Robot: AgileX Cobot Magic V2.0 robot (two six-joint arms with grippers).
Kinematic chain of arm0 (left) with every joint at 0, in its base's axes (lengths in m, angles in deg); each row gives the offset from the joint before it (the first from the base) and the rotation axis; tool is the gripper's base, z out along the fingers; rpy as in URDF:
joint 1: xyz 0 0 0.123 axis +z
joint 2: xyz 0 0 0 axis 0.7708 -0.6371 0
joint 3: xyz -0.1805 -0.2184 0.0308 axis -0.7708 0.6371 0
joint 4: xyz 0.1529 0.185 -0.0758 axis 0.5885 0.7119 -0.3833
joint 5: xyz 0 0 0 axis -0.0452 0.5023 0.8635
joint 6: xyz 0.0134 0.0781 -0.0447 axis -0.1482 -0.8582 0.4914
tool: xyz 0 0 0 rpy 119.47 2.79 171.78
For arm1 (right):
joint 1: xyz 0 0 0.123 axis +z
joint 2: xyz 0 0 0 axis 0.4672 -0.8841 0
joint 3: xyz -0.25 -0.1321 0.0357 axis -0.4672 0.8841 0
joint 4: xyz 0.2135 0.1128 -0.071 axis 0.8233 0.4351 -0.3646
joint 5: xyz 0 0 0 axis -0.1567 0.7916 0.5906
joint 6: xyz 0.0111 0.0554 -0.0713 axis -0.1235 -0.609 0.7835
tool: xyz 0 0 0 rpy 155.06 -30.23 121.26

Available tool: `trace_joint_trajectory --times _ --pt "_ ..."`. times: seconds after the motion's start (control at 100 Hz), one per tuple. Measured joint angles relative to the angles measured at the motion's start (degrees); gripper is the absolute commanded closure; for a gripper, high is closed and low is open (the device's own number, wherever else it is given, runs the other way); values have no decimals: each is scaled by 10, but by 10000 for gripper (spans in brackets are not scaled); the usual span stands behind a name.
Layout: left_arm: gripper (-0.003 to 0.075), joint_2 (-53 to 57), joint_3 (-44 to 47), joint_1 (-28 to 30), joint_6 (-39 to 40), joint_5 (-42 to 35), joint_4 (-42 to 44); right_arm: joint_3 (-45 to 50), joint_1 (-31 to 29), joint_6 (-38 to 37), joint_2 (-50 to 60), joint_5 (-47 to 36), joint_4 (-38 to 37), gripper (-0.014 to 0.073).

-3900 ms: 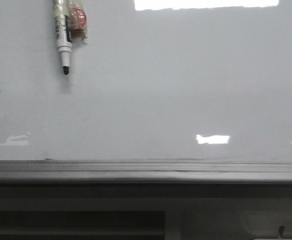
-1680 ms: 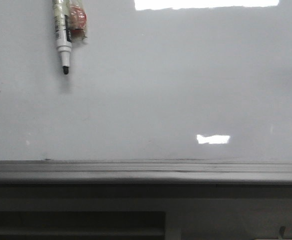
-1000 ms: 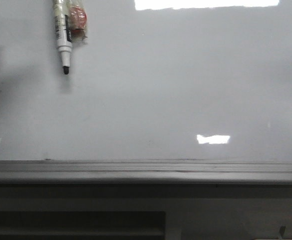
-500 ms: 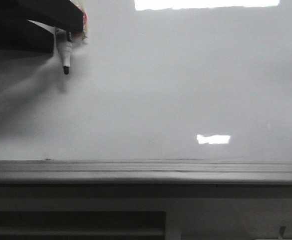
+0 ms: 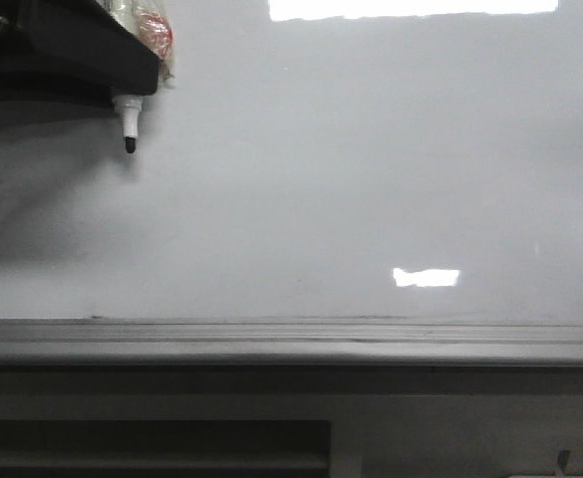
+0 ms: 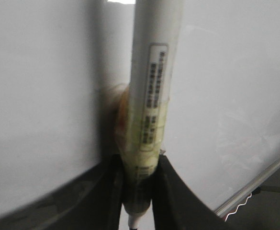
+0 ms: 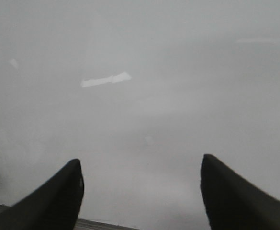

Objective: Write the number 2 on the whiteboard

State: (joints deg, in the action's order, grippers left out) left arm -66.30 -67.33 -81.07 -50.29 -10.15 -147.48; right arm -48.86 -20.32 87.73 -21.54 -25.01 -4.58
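The whiteboard (image 5: 351,179) fills the front view, glossy and bare; the number 2 is not in view on it. A white marker pen (image 5: 128,115) with a black tip lies at its far left, tip pointing toward the near edge. My left gripper (image 5: 132,85) covers the pen's barrel. In the left wrist view the gripper (image 6: 139,167) is shut on the pen (image 6: 154,86), with both black fingers (image 6: 171,187) pressed against its sides. My right gripper (image 7: 140,177) hangs open over bare board (image 7: 144,86) and holds nothing.
A grey metal rail (image 5: 291,339) edges the board's near side, with a darker ledge below it. A red and clear wrapped lump (image 5: 156,35) is taped to the pen's barrel. Bright light reflections (image 5: 426,277) lie on the board.
My left gripper came in from the far left over the pen and now sits round its barrel. The pen has hardly shifted.
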Motion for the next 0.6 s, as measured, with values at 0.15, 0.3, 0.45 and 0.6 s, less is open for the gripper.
trace_joint_trajectory --times 0.15,0.3,0.45,0.6 --pt "741 15 0 0 -36 29 2 0 0 0 0 23 3 130" --pt "741 41 -7 -14 -59 93 43 -28 0 40 -14 88 31 130" --pt "741 38 -36 -69 -62 136 123 -87 0 149 -71 176 111 130" --pt "741 13 -72 -140 -35 152 237 -162 0 236 -162 268 177 130"
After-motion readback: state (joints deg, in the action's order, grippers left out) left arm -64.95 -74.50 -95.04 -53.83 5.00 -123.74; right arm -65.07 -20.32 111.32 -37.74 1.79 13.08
